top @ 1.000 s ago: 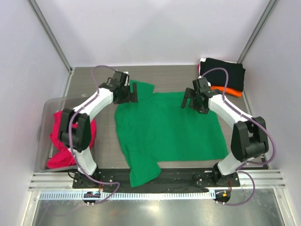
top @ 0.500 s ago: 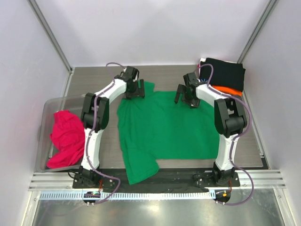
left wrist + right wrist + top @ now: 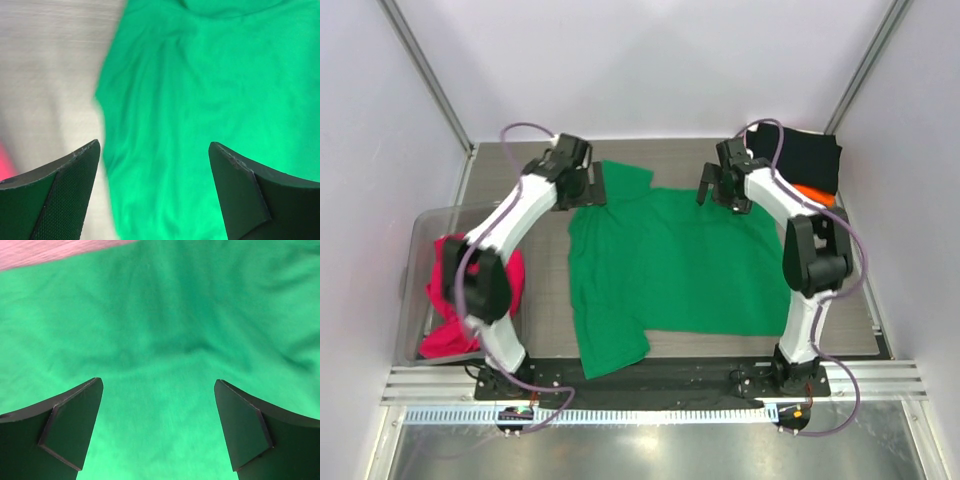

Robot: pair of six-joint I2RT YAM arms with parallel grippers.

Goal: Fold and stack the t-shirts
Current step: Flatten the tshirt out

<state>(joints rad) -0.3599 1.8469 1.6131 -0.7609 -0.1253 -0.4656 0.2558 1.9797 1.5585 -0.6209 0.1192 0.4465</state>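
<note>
My left gripper (image 3: pixel 590 187) hangs wide open and empty over the far left shoulder of the green t-shirt (image 3: pixel 670 265), which lies spread flat mid table (image 3: pixel 670 155). My right gripper (image 3: pixel 713 190), equally wide and empty, hangs over its far right edge.

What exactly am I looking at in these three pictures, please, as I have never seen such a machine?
Two white robot arms stand bolted at the near edge of a grey table. One picture looks down from above; the other two come from cameras on each wrist, its dark fingers showing. A bright green cloth t-shirt lies spread on it. The left tool and right tool are open above its far edge, holding nothing. A magenta-pink shirt sits in a clear plastic bin; folded black and orange shirts are stacked far right.
</note>
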